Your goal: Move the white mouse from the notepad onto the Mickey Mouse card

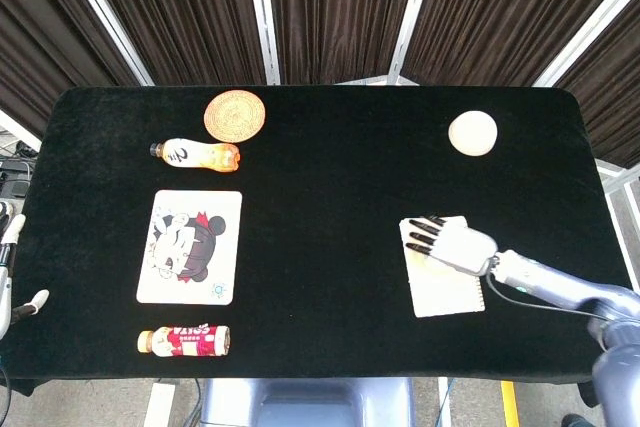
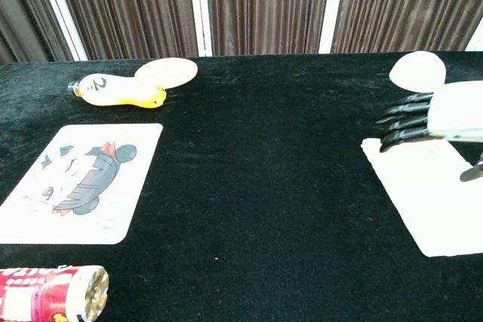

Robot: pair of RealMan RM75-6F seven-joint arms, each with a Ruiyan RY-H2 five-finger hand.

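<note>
The white mouse (image 1: pixel 472 133) is a round pale dome at the far right of the black table, apart from the notepad; the chest view shows the mouse (image 2: pixel 416 71) behind my right hand. The white notepad (image 1: pixel 445 277) lies right of centre. My right hand (image 1: pixel 450 243) hovers over the notepad's upper part, dark fingers stretched out to the left and holding nothing; in the chest view this hand (image 2: pixel 438 117) hangs above the notepad (image 2: pixel 434 205). The Mickey Mouse card (image 1: pixel 190 246) lies flat on the left side. My left hand (image 1: pixel 8 277) shows at the left edge with its fingers apart and nothing in them.
A woven round coaster (image 1: pixel 236 114) and a yellow-orange bottle (image 1: pixel 195 154) lie behind the card. A red-labelled bottle (image 1: pixel 184 340) lies on its side in front of the card, near the table's front edge. Dark curtains close off the back.
</note>
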